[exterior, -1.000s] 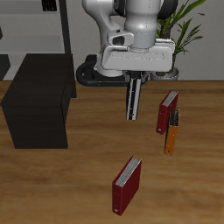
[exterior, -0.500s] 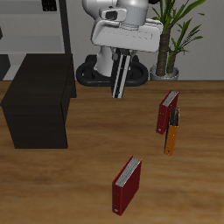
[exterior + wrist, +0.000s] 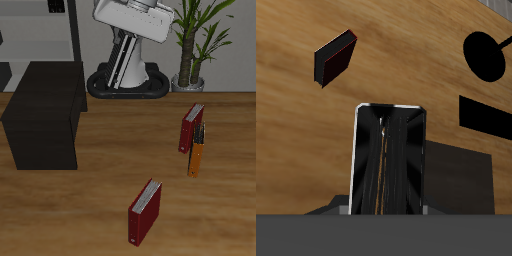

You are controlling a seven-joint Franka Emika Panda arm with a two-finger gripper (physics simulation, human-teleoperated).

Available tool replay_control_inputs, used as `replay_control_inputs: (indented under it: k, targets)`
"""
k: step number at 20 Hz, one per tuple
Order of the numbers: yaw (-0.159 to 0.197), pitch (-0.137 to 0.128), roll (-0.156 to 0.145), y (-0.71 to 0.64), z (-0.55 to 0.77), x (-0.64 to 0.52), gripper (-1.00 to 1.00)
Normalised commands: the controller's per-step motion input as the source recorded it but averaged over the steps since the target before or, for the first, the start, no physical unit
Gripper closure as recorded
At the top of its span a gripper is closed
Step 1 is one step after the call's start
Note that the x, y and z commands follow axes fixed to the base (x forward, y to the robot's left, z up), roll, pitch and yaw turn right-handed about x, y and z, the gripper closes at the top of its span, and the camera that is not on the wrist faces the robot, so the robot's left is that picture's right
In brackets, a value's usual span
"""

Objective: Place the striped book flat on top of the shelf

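Observation:
The striped book (image 3: 123, 62) hangs in my gripper (image 3: 131, 38), high above the table near the robot's base, tilted with its lower end swung toward the shelf's side. It looks dark and narrow, seen edge-on. The wrist view shows its edge (image 3: 386, 160) close up, filling the middle, clamped between the jaws. The shelf (image 3: 45, 112) is a low black cabinet with a flat, bare top, standing on the table well below and to the side of the book. The gripper is not over it.
A dark red book (image 3: 145, 211) stands near the table's front edge and also shows in the wrist view (image 3: 334, 56). Another dark red book (image 3: 190, 127) and an orange book (image 3: 196, 156) stand together. A potted plant (image 3: 197, 45) and a grey rack (image 3: 55, 30) are at the back.
My gripper has lifted the striped book and carried it back toward the base and toward the shelf's side. The book has gone from hanging upright to tilted.

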Motion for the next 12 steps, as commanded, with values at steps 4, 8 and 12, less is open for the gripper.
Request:
replay_control_inputs:
  k: [4, 8, 12]
  targets:
    - [0.030, -0.030, -0.133, -0.29, 0.20, -0.09, 1.00]
    - [0.040, -0.071, -0.193, -0.42, 0.23, -0.08, 1.00]
    - [-0.006, -0.065, -0.186, -0.43, 0.19, -0.05, 1.00]
